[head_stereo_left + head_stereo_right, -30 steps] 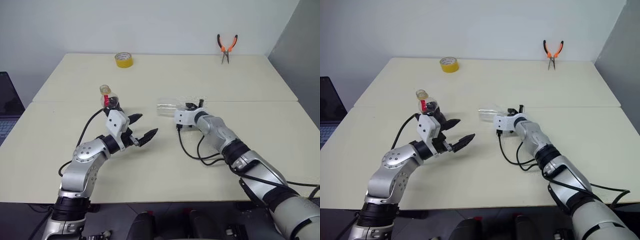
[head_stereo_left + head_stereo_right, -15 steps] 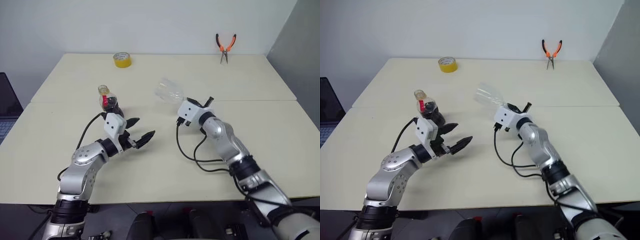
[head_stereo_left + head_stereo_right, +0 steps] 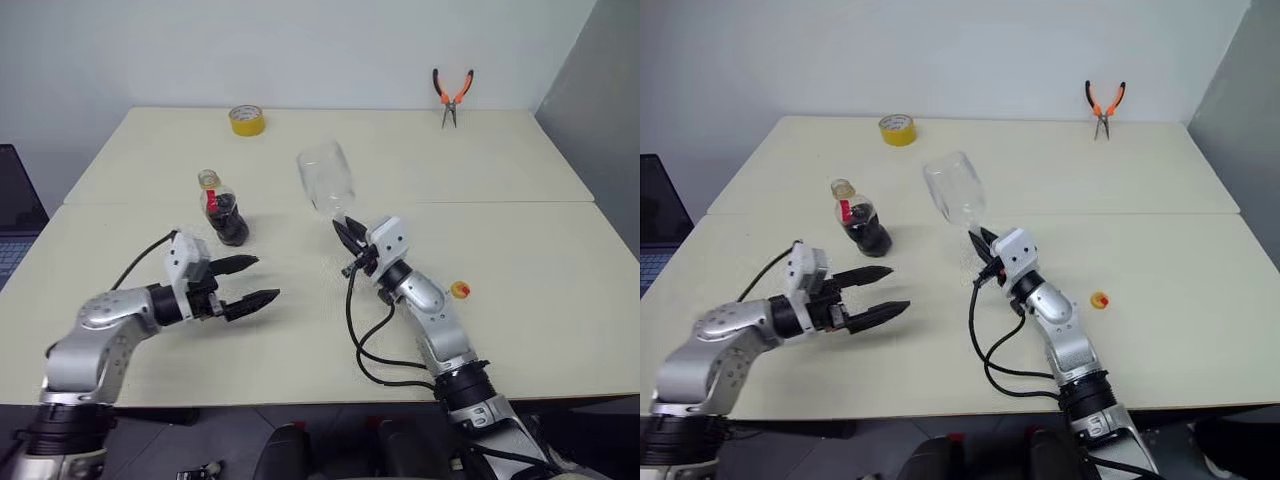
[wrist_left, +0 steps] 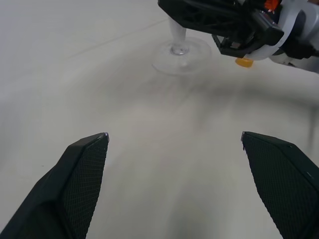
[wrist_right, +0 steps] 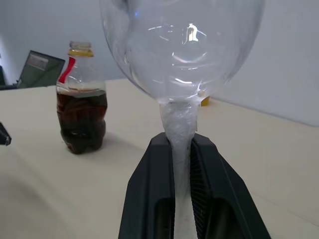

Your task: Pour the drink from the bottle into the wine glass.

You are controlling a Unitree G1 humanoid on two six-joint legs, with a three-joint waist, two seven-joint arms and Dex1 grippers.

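The left gripper [image 3: 248, 281], fingers spread and empty, sits nearest the upright bottle [image 3: 226, 209], just below it in frame; the right gripper [image 3: 349, 240] clamps the wine glass [image 3: 326, 178] stem.

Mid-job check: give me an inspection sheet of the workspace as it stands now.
Surface: pale table, seam across the middle.
Job's things: bottle upright, part full of dark drink; wine glass empty.
Clutter: yellow tape roll, orange pliers, small yellow cap.
Grippers: left gripper open, holding nothing; right gripper shut on the glass stem.
Cables: black cable looped under the right arm.
Surroundings: laptop at the left edge.
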